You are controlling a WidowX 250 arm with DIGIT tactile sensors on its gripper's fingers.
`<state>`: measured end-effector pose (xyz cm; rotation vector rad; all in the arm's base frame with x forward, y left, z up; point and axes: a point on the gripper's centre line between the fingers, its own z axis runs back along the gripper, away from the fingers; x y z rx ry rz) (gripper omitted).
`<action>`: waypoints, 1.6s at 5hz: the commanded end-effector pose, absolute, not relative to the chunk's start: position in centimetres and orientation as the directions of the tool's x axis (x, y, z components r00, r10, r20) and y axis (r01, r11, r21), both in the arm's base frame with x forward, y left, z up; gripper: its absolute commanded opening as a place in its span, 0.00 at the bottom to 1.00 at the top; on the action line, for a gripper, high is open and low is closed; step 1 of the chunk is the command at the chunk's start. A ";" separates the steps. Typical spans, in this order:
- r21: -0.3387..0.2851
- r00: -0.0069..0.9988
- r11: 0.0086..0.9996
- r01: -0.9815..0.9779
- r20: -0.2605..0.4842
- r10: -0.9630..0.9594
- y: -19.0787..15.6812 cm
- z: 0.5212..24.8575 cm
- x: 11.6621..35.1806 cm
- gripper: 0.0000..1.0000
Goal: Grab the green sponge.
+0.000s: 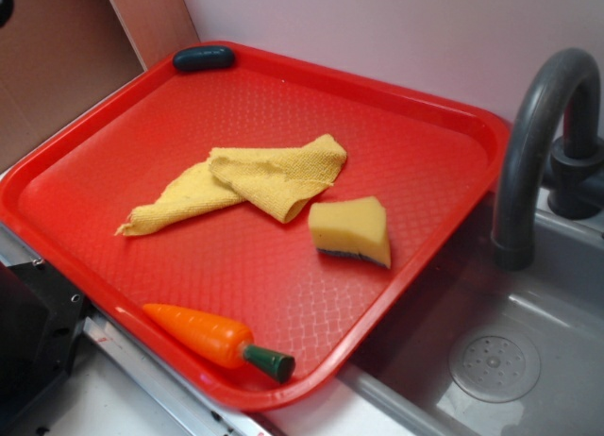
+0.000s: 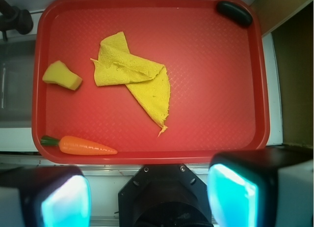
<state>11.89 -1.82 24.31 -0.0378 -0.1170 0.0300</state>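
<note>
Red tray is lying flat beside a grey sink, one edge overhanging the basin; a dark curved faucet is rising at the sink's rim, apart from the tray.

Yellow woven cloth is lying crumpled near the tray's centre, folded over itself, one tail trailing toward the tray's left side in the exterior view.

Toy carrot is resting along the tray's near rim, orange tip pointing left, green stem end pointing right toward the sink.

Green sponge is sitting on the tray between the cloth and the sink-side rim, just beside the cloth's folded corner; whether they are touching cannot be told; its broad yellow face is showing upward, and the thin dark scouring layer is showing along its lower edge, facing the near rim; its long axis is running roughly along that edge, toward the sink-side rim; in the wrist view it is tapering toward the tray's far edge.

Small dark oblong piece is lying in the far corner, against the rim.

Claw is hanging above the tray's near edge, well apart from the sponge; its two fingers are standing wide, holding nothing.
</note>
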 end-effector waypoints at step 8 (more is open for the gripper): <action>0.066 0.542 0.559 0.827 0.173 -0.822 -16.0 10.8 21.7 1.00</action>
